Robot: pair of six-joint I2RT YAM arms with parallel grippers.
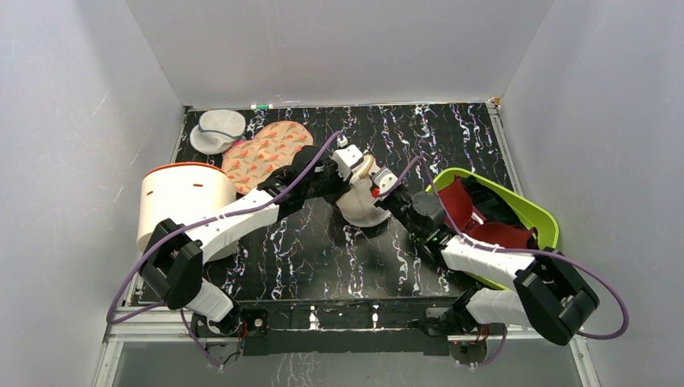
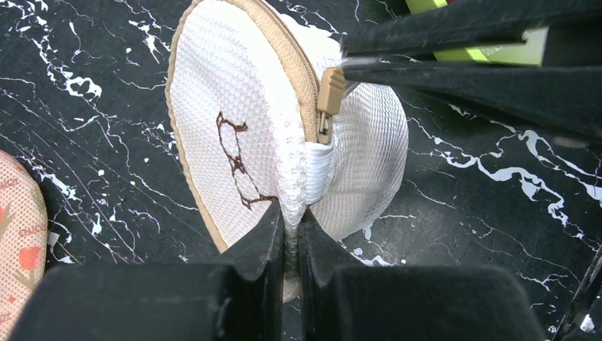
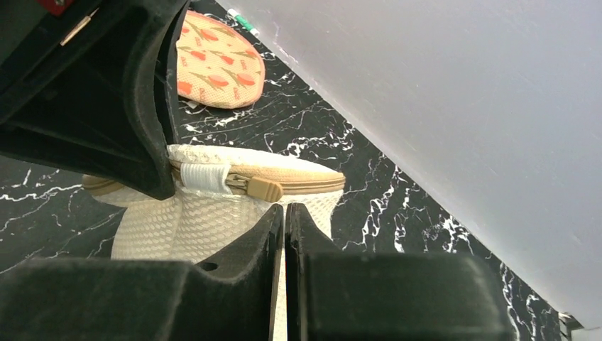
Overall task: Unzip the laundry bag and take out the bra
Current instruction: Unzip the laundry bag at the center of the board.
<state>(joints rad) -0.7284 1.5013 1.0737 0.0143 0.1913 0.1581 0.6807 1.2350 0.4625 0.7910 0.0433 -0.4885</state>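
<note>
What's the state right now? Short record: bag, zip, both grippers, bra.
laundry bag: upright on edge, between both grippers
zipper pull: at the zip's end; zip looks closed
left gripper: shut on the bag's mesh, below the pull
right gripper: shut, tips at the pull; grip on it unclear
bra: not visible
step: unzipping not yet done

On the tabletop, the laundry bag sits at centre. A tub stands at nine o'clock, a bin holding garments at three o'clock. A pouch lies at eleven o'clock, a smaller pod behind it.
</note>
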